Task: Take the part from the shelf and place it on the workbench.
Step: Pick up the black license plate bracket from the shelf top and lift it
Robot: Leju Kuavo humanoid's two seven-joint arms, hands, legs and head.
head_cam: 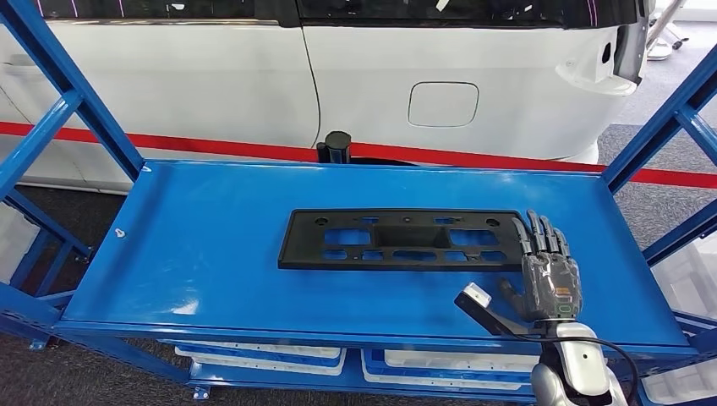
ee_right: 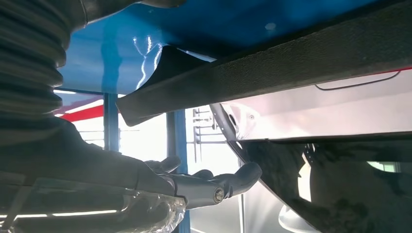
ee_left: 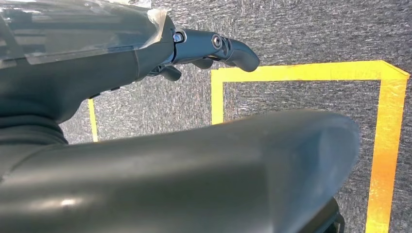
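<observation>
The right hand [head_cam: 551,275] hovered with fingers extended and spread, holding nothing, at the right end of the part [head_cam: 399,240]. The part lay flat on the blue shelf [head_cam: 211,245], ungrasped. The left hand [ee_left: 209,48] hung over the floor, apparently holding nothing. Grasp, lift and transfer to the workbench all remained.

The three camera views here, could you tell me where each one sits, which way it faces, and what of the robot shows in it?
Head view: high on the body, looking forward and down at the blue shelf, the black part and the white car behind; the right hand rests open by the part's end.
Left wrist view: behind the left hand, facing grey floor with yellow tape.
Right wrist view: behind the right hand, low beside the part, looking towards the car.
Shared: head and right wrist views both show part, shelf and car.
</observation>
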